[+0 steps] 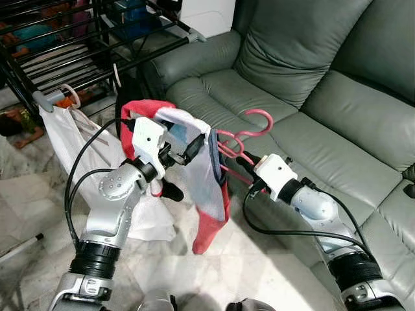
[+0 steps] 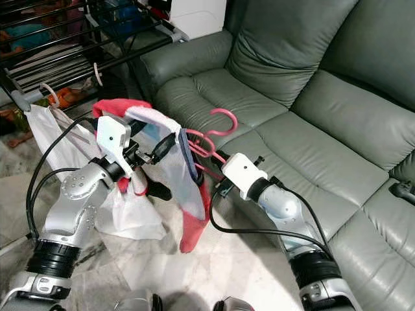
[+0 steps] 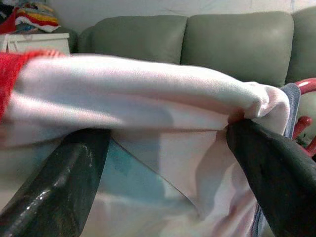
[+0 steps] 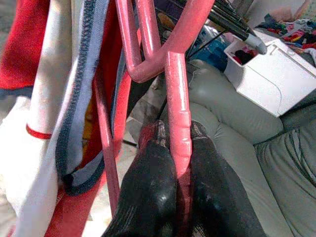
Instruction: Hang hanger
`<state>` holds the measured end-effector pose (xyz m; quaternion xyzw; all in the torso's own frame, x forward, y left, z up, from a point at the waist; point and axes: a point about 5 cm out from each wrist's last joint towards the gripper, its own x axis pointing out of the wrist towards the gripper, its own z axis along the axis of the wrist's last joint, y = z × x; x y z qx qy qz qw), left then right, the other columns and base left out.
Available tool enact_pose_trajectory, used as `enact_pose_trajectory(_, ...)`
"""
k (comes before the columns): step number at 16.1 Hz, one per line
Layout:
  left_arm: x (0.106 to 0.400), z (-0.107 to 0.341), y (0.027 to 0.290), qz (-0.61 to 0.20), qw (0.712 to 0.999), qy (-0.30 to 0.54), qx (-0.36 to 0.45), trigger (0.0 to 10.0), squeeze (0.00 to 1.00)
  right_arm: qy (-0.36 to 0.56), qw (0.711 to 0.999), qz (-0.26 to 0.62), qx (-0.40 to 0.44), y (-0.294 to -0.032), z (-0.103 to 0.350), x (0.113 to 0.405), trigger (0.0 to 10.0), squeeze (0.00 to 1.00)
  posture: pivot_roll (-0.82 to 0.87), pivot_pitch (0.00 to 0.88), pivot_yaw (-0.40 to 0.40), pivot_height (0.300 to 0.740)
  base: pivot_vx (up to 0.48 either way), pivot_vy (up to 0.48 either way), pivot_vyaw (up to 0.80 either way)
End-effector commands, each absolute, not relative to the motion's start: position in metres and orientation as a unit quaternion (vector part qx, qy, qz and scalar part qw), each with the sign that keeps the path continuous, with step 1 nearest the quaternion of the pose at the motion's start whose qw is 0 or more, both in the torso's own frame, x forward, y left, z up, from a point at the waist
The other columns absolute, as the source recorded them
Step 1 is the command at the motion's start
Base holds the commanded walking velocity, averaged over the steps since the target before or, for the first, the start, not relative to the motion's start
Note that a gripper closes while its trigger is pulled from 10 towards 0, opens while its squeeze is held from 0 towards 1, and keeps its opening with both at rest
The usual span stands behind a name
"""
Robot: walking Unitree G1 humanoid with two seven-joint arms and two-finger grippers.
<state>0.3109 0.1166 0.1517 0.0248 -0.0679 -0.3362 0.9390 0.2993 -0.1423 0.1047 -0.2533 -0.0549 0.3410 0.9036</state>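
I'm mid-carry: the pink hanger (image 1: 243,137) with the red-and-white garment (image 1: 201,175) draped on it is held up in the air between both arms, in front of the grey sofa (image 1: 311,97), not yet on anything. My right claw (image 4: 180,143) is clamped tight on the hanger's bare shoulder arm, out to the side of the hook, fingers pressed to either side of the plastic. My left claw (image 3: 163,163) is spread wide, with the white cloth stretched across the gap between its two fingers; I judge it is supporting the garment's shoulder rather than pinching it. The black drying rack (image 1: 78,45) stands off to the far left of the sofa, with a white garment (image 1: 71,139) already hanging from its near rail. Next I judge I need to turn toward that rack, lift the hook above a rail and lower it on, keeping the cloth clear. The head views give me the rack and the spacing of the arms; the right wrist view shows the actual grip on the hanger's shoulder arm, and the left wrist view shows how the cloth lies over the fingers.
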Motion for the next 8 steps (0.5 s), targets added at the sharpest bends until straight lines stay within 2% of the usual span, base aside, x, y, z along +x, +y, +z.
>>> enact_pose_trajectory(1,0.303,0.150,0.096,-0.400,0.913,-0.073,0.045,10.0,1.00,-0.070,0.891,0.364,-0.262,-0.130,0.110,0.302,10.0,0.00,-0.04,0.000,-0.014,0.740,0.000,0.000,0.00)
enact_pose_trajectory(3,0.294,0.139,0.116,-0.415,0.901,-0.055,0.116,10.0,1.00,-0.051,0.894,0.358,-0.266,-0.151,0.110,0.305,10.0,0.00,-0.04,0.000,-0.003,0.740,0.000,0.000,0.00)
enact_pose_trajectory(5,0.288,0.137,0.121,-0.428,0.893,-0.044,0.128,10.0,1.00,-0.045,0.894,0.353,-0.274,-0.159,0.110,0.306,10.0,0.00,-0.03,0.000,0.001,0.740,0.000,0.000,0.00)
enact_pose_trajectory(8,0.271,0.122,0.129,-0.476,0.857,-0.004,0.197,10.0,1.00,-0.040,0.893,0.345,-0.287,-0.168,0.108,0.312,10.0,0.00,-0.03,0.000,0.004,0.740,0.000,0.000,0.00)
